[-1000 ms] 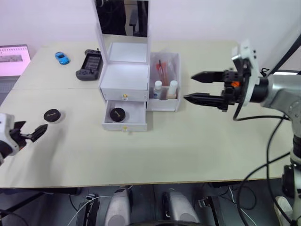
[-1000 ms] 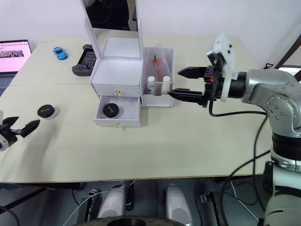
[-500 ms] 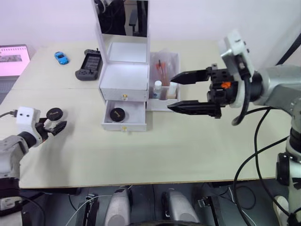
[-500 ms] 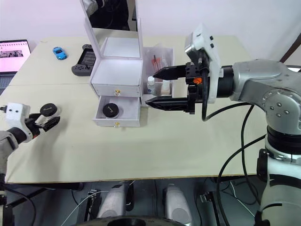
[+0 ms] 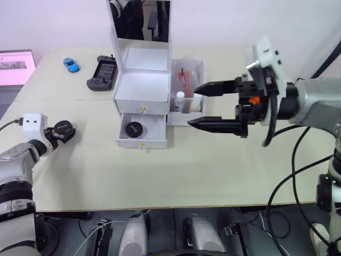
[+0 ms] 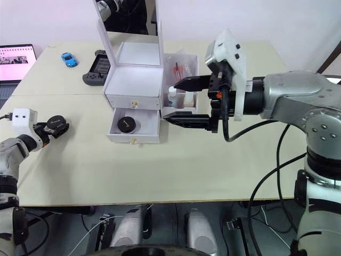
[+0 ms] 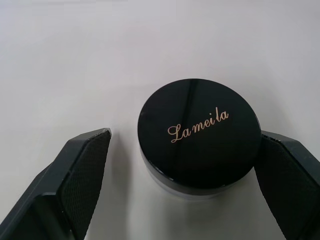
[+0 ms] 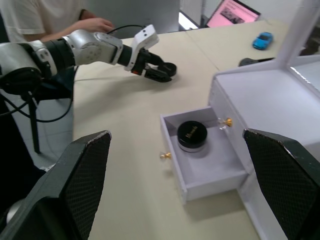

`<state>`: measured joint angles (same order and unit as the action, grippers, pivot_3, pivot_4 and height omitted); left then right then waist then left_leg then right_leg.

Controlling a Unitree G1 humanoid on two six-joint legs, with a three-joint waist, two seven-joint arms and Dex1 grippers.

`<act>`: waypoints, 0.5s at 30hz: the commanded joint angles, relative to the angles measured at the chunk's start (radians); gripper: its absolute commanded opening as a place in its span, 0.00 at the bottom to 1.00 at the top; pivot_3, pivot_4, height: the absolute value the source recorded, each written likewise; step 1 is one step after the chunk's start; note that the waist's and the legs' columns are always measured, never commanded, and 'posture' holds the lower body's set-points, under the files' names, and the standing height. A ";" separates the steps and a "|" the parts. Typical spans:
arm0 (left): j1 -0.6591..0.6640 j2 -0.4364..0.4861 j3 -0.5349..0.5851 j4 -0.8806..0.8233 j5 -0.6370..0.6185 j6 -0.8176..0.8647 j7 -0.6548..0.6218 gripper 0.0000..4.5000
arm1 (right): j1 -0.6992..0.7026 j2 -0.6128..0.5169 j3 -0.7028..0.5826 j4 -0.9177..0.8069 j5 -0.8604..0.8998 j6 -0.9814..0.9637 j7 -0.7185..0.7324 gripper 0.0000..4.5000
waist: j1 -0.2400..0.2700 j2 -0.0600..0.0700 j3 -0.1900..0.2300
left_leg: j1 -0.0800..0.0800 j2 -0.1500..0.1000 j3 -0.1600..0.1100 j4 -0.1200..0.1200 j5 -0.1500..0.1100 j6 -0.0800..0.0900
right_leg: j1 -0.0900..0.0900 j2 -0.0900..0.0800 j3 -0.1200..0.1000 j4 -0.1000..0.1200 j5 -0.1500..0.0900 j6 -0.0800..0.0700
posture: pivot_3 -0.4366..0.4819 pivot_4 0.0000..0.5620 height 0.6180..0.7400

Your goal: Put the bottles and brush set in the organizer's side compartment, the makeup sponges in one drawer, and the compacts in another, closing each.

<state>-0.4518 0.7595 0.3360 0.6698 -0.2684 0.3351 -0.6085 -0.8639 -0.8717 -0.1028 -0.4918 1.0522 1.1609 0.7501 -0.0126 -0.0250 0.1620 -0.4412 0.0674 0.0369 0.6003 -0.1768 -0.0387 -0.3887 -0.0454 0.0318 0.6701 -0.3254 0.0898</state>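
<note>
Compact [image 7: 199, 136] on worktop [image 5: 186, 170] between spread fingers of left end effector [image 5: 63, 131]; right end effector [image 5: 197, 105] open, right of organizer [image 5: 143, 96].

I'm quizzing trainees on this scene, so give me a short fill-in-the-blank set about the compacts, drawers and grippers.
1. The left gripper is open around a black ____.
2. The other compact lies in the ____ drawer, which stands open.
3. The upper drawer is ____.
4. The right gripper is ____, holding nothing.

Missing words: compact; lower; closed; open
</note>
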 commanded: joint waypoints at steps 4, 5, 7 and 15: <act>-0.020 0.027 0.007 -0.006 0.003 -0.027 -0.015 0.60 | 0.003 -0.025 -0.029 -0.006 -0.012 -0.046 0.014 1.00 | -0.002 0.000 0.000 | 0.000 0.000 0.000 0.000 0.000 0.000 | 0.000 0.000 0.000 0.000 0.000 0.000 | 0.48 0.27 1.00; -0.019 0.031 0.010 -0.013 0.001 -0.024 -0.015 0.59 | 0.002 -0.023 -0.031 -0.005 -0.010 -0.048 0.013 1.00 | -0.002 0.000 0.000 | 0.000 0.000 0.000 0.000 0.000 0.000 | 0.000 0.000 0.000 0.000 0.000 0.000 | 0.48 0.27 1.00; -0.016 0.046 0.017 -0.033 -0.003 -0.021 -0.026 0.59 | 0.002 -0.020 -0.031 -0.002 -0.009 -0.054 0.016 1.00 | -0.001 0.000 0.000 | 0.000 0.000 0.000 0.000 0.000 0.000 | 0.000 0.000 0.000 0.000 0.000 0.000 | 0.48 0.27 1.00; 0.046 0.086 -0.006 -0.367 -0.143 0.090 -0.272 0.59 | 0.006 -0.031 -0.024 0.004 -0.012 -0.069 0.036 1.00 | 0.002 -0.001 0.000 | 0.000 0.000 0.000 0.000 0.000 0.000 | 0.000 -0.001 0.000 0.000 0.000 0.000 | 0.48 0.27 1.00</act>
<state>-0.4060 0.8222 0.3291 0.3932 -0.3680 0.4057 -0.8181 -0.8445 -0.8853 -0.1027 -0.4820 1.0410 1.1087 0.7792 -0.0107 -0.0256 0.1619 -0.4418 0.0676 0.0367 0.6004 -0.1767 -0.0387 -0.3882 -0.0463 0.0315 0.6698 -0.3254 0.0898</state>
